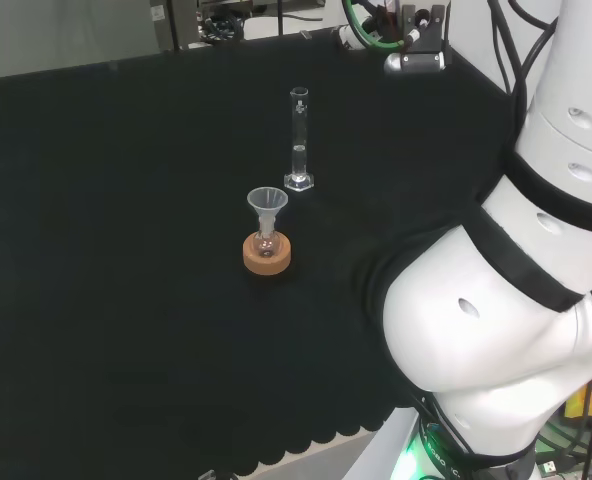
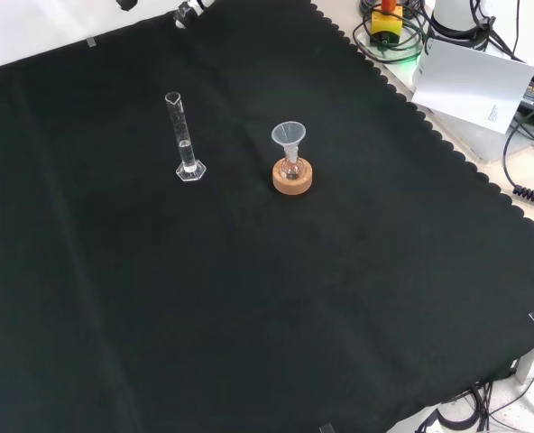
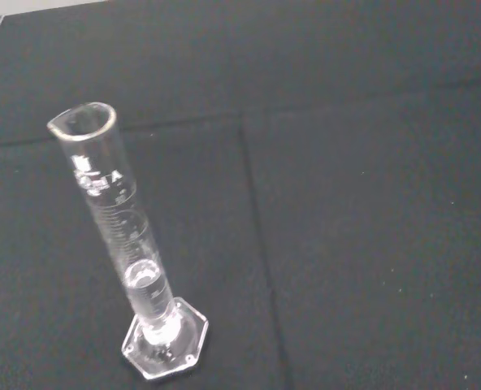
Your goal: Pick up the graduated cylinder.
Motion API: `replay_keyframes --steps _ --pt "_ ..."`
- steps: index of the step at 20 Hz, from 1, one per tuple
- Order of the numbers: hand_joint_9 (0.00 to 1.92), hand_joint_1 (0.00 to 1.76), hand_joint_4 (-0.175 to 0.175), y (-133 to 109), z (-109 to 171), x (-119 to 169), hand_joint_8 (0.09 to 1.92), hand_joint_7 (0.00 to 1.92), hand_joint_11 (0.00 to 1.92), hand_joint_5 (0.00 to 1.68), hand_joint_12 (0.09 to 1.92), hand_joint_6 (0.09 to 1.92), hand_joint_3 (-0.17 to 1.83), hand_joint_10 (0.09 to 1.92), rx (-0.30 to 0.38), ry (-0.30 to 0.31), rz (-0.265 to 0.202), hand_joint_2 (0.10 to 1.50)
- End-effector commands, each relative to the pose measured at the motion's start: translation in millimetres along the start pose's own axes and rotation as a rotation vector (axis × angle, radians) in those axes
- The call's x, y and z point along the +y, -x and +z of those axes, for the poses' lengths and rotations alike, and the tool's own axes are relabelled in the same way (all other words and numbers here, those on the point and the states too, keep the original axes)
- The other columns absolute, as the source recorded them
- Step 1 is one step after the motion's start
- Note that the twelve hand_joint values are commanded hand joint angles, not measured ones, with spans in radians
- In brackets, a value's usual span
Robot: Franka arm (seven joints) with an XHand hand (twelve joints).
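One graduated cylinder (image 1: 299,140) stands upright on the table's black cloth (image 2: 249,298), a little clear liquid in its lower part, beside one small flask (image 2: 291,169) on one cork ring (image 2: 292,178) carrying one funnel (image 2: 289,137); robot hand's state cannot be told.

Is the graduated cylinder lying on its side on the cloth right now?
No. In the front view the graduated cylinder stands upright on its hexagonal base, apart from the funnel in the flask on the cork ring.

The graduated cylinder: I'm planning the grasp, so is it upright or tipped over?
Upright. The graduated cylinder stands on its hexagonal foot on the cloth, open mouth up, apart from the funnel.
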State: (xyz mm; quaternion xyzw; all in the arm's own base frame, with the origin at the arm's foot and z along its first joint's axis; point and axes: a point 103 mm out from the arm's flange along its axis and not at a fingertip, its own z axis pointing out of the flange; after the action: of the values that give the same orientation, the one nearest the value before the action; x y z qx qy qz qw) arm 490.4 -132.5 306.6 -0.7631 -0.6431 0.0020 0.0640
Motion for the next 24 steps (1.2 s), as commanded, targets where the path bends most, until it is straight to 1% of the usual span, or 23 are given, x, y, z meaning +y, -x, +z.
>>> replay_keyframes --steps 1,5,7,9,11,17,24 --pt "0.30 0.55 -0.033 2.9 52.0 46.0 0.57 0.08 0.16 0.23 1.35 0.09 -0.11 0.66 0.112 -0.009 -0.034 1.16" --pt "0.30 0.57 -0.036 1.6 66.5 45.2 0.57 0.09 0.15 0.25 1.35 0.09 -0.12 0.65 0.123 -0.036 -0.030 1.15" --pt "0.30 0.58 -0.038 2.2 71.8 43.5 0.58 0.09 0.14 0.26 1.35 0.09 -0.13 0.65 0.131 -0.040 -0.027 1.15" --pt "0.30 0.59 -0.040 4.4 77.2 41.3 0.58 0.10 0.14 0.26 1.35 0.09 -0.13 0.65 0.159 -0.040 -0.025 1.15" --pt "0.30 0.60 -0.041 6.9 83.5 38.7 0.59 0.11 0.14 0.27 1.35 0.09 -0.14 0.65 0.202 -0.034 -0.042 1.14" --pt "0.44 0.73 -0.046 12.8 106.8 29.1 0.64 0.22 0.25 0.32 1.34 0.09 -0.17 0.64 0.260 -0.027 -0.095 1.12" --pt "0.52 0.81 -0.048 12.2 129.7 25.8 0.64 0.29 0.30 0.38 1.32 0.09 -0.17 0.60 0.291 -0.067 -0.100 1.09"
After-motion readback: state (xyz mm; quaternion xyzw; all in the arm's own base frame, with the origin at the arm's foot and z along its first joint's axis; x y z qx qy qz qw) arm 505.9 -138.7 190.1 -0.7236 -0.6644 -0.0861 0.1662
